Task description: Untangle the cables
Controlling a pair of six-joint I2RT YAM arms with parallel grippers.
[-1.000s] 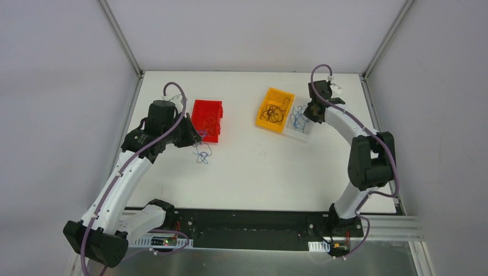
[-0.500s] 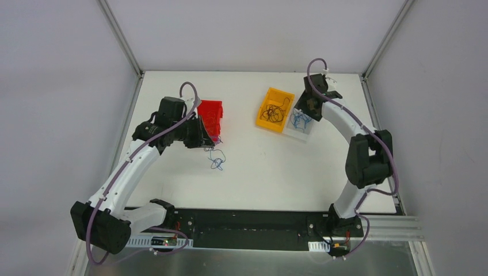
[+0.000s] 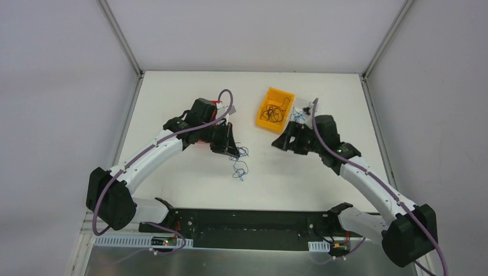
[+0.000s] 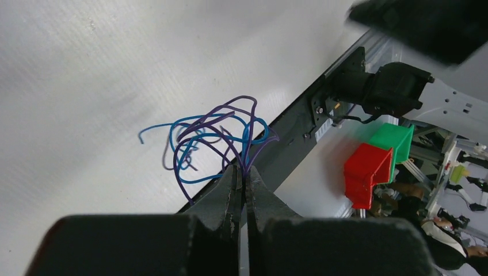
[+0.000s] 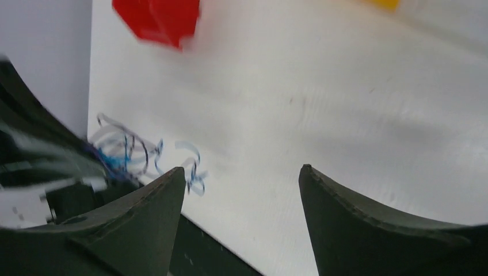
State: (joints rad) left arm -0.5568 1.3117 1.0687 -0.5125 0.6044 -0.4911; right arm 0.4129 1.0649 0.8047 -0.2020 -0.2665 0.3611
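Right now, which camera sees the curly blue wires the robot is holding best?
The left wrist camera: the blue wires fill the middle, sharp, pinched by the left gripper. The top camera shows only a tiny squiggle; the right wrist camera shows them blurred at its edge.

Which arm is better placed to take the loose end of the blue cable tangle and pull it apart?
The right arm. The right gripper is open and empty, facing the blue and purple cable tangle. The left gripper is shut on that tangle, so it cannot take a second point.
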